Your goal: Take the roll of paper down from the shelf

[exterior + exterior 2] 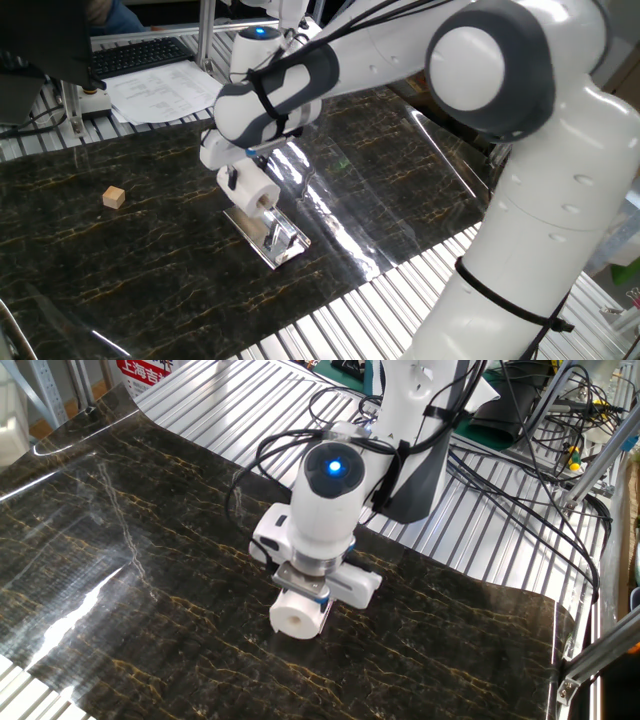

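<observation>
A white robot arm reaches over a dark, gold-veined marble table [120, 260]. Its bulky wrist covers much of what matters. In one fixed view, the gripper [246, 184] is mostly tucked under the wrist housing, and only dark bits of the fingers show against the roll [256, 194]. In the other fixed view, the wrist, with its blue light, hides the fingers almost wholly; the gripper [302, 589] appears only as a grey mount just above the roll [298, 615]. From what does show, the jaws are closed on the roll, gripping it from above.

The roll is a small white cylinder of tissue, lying on its side. One round end shows in each view, with a small hollow core at the centre. Its surface is plain and soft-looking.

In one fixed view, the roll sits over the far-left end of the shelf [272, 236], a flat, shiny metal plate lying low on the table. Whether the roll touches the plate or hangs just above it cannot be told. The plate's near-right part is bare and mirrors light. In the other fixed view, the roll and wrist hide the plate completely.

A clear plastic sheet [400, 190] lies over the right part of the table, its edges hard to trace among glare. A small tan cube [114, 197] stands well apart to the left. Papers [165, 92] lie beyond the table's far edge.
</observation>
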`<state>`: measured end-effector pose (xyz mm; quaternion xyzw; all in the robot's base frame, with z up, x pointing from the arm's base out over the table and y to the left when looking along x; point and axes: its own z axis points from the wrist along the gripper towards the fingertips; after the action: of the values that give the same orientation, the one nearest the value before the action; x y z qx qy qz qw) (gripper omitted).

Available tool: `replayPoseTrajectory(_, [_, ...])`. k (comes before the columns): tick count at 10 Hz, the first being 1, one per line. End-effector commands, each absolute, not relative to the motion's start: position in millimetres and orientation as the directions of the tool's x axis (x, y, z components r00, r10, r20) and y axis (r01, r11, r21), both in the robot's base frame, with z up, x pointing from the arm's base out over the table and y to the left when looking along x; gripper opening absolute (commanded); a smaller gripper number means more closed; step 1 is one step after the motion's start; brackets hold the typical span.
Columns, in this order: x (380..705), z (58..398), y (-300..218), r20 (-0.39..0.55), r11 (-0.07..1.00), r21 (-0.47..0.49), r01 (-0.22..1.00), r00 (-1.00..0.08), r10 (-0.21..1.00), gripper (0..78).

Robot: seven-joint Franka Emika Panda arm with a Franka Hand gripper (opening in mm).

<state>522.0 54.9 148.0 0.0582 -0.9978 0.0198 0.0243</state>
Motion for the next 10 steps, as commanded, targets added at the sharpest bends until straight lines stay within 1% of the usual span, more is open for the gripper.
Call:
replayPoseTrajectory(1, [534.2,150.7,51.3,0.047,0.993,-0.039,-0.114,-0.993,-0.113,1.4])
replayPoseTrajectory(10, [553.4,157.3,46.9,0.03,0.996,-0.038,-0.077,-0.997,-0.076,1.4])
